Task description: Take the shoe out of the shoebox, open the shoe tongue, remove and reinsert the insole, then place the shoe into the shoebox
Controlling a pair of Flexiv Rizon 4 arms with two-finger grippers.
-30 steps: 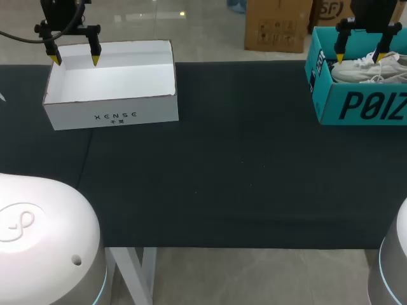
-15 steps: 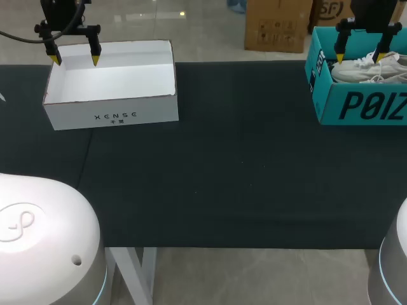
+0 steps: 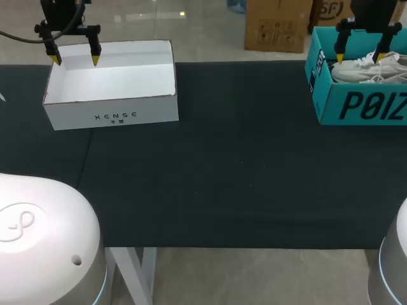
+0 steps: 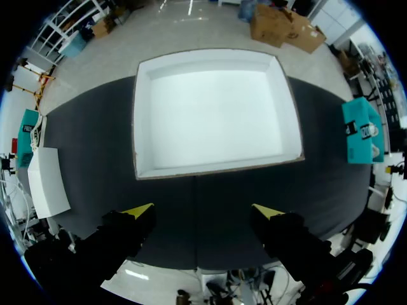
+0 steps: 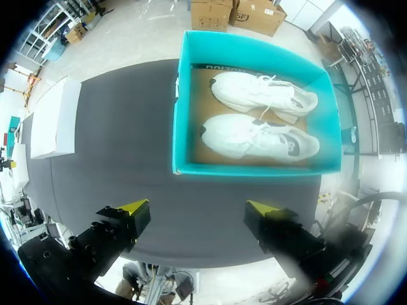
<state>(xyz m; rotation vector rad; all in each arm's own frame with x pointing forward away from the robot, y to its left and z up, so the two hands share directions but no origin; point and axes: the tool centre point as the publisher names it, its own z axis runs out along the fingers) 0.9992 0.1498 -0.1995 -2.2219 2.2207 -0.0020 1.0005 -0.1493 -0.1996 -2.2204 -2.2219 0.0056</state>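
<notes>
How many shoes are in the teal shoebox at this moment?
2. They lie side by side in the teal shoebox: one white shoe nearer the right gripper, the other shoe beyond it by the far wall. None seems hidden.

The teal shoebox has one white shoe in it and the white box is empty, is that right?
Not quite. The teal shoebox holds two white shoes, lying side by side, as the right wrist view shows. The white box is empty, as you said.
</notes>
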